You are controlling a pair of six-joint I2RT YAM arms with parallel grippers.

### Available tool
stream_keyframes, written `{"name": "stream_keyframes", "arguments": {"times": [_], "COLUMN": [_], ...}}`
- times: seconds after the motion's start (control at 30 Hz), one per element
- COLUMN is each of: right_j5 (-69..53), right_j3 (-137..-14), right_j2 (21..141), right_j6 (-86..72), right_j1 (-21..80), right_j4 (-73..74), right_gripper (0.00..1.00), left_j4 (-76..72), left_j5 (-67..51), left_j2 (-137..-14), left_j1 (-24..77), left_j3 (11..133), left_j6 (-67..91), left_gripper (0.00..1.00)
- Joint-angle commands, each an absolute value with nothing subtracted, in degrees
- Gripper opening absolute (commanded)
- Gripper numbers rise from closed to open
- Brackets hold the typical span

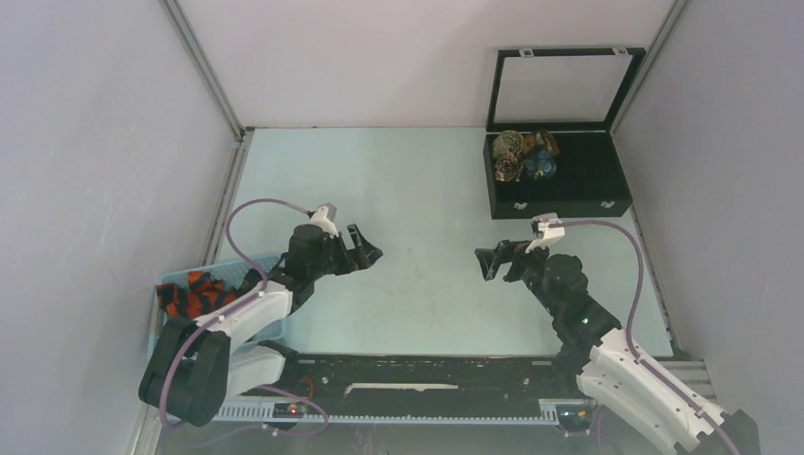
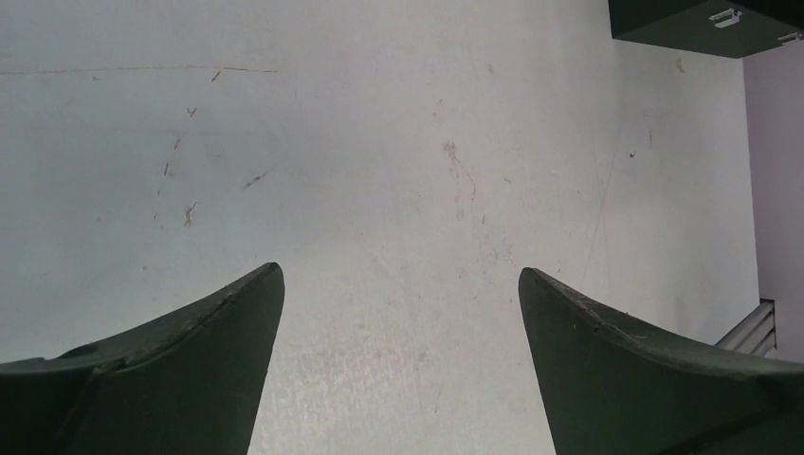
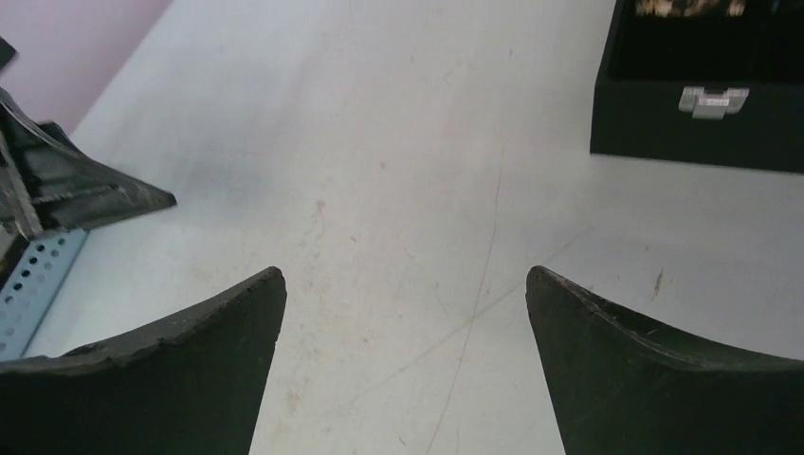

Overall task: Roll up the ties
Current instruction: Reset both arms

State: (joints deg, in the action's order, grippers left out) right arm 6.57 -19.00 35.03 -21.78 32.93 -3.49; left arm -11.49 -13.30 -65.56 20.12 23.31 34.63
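Note:
Several rolled ties sit as small coils in the left end of an open black box at the back right. Unrolled orange-red and black ties lie heaped in a light blue basket at the left edge. My left gripper hovers open over the bare table, left of centre, holding nothing. My right gripper faces it from the right, also open and holding nothing. Both wrist views show wide-apart fingers over bare tabletop: left gripper, right gripper.
The box's lid stands upright against the back wall. Its front wall with a metal latch shows in the right wrist view, and its corner in the left wrist view. Grey walls close in the table on three sides.

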Motion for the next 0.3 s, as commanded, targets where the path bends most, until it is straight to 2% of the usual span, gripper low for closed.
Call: {"name": "stream_keyframes", "arguments": {"times": [0.0,0.27], "right_j5": [7.74,8.03], "right_j3": [-19.43,-20.19], "right_j2": [33.66,35.66], "right_j6": [-19.43,-19.21], "right_j1": [33.79,34.15], "right_j4": [-11.33,-11.53], "right_gripper": [1.0,1.0], "left_j4": [-12.38,-12.13], "left_j5": [-12.0,-11.88], "left_j2": [-63.47,-63.02], "left_j1": [19.95,19.96], "left_j3": [22.43,22.41], "left_j6": [35.51,35.68], "left_gripper": [1.0,1.0]}}
